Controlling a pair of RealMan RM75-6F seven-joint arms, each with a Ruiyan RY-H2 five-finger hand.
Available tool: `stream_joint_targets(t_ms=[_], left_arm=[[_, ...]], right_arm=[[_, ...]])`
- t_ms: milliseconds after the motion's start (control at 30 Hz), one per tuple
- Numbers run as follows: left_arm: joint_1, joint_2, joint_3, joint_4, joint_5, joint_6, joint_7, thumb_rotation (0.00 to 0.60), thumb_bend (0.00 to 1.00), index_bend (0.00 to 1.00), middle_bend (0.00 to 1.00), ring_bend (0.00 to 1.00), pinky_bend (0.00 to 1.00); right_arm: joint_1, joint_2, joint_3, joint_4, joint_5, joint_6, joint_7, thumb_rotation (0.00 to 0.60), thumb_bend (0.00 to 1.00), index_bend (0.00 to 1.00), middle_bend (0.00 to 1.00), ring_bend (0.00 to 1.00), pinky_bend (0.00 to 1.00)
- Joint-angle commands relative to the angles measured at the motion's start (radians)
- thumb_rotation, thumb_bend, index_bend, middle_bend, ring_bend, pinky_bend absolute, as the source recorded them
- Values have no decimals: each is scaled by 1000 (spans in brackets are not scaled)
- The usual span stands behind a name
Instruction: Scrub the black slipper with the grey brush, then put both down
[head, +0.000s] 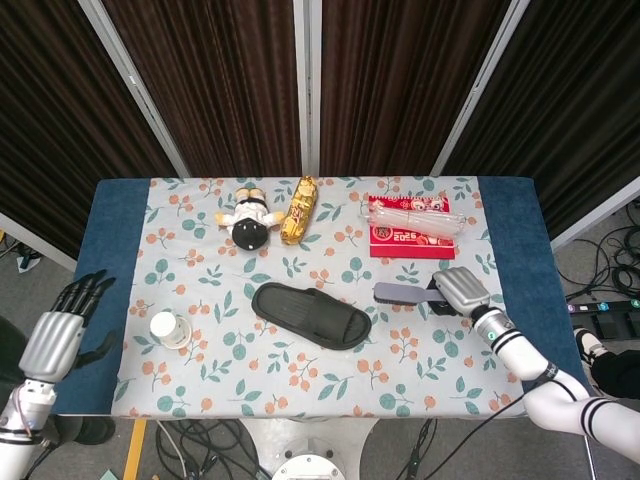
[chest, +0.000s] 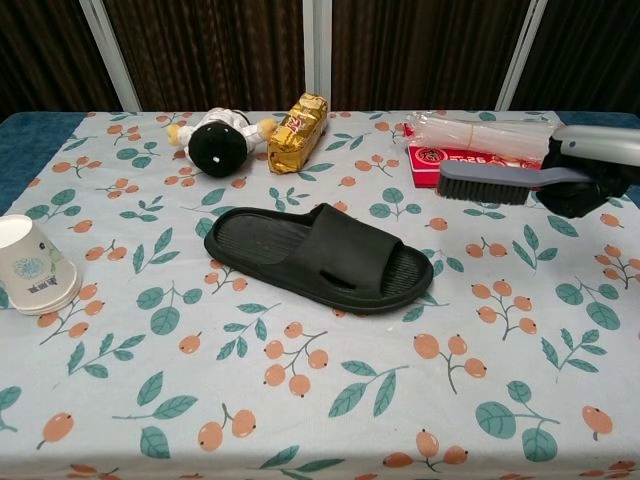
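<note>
The black slipper (head: 311, 315) (chest: 318, 255) lies flat near the middle of the floral tablecloth, its toe end pointing right. My right hand (head: 459, 290) (chest: 592, 171) grips the handle of the grey brush (head: 403, 293) (chest: 488, 183) and holds it above the cloth, to the right of the slipper, bristles facing down. The brush head points left toward the slipper but stays apart from it. My left hand (head: 62, 328) hovers open off the table's left edge, fingers spread, holding nothing; only the head view shows it.
A paper cup (head: 169, 329) (chest: 32, 266) stands at the left. At the back are a plush doll (head: 250, 217) (chest: 217, 142), a gold snack pack (head: 299, 209) (chest: 297, 130) and a red packet under a clear bag (head: 412, 226) (chest: 480, 150).
</note>
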Motion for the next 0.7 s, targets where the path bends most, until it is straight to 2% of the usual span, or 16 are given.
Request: stream_joint_targets(t_ms=[33, 200, 333, 467, 700], left_arm=[[-122, 15, -23, -4, 80, -95, -106, 600, 383, 133, 137, 63, 119], [-289, -11, -50, 9, 115, -260, -177, 600, 231, 127, 137, 63, 119], [-423, -87, -71, 66, 103, -420, -148, 600, 150, 122, 137, 63, 119], [-542, -191, -85, 158, 69, -566, -96, 600, 139, 121, 137, 63, 119], [-663, -347, -84, 306, 30, -679, -47, 600, 131, 114, 136, 63, 119]], right_arm=[[5, 107, 18, -126, -26, 40, -8, 600, 605, 1000, 977, 1000, 1000], [30, 219, 39, -263, -31, 32, -31, 600, 612, 1000, 979, 1000, 1000], [44, 262, 55, -316, -13, 27, -80, 600, 613, 1000, 979, 1000, 1000], [58, 261, 63, -334, 28, 4, -124, 600, 612, 1000, 979, 1000, 1000], [72, 207, 64, -311, 79, -8, -200, 600, 608, 1000, 979, 1000, 1000]])
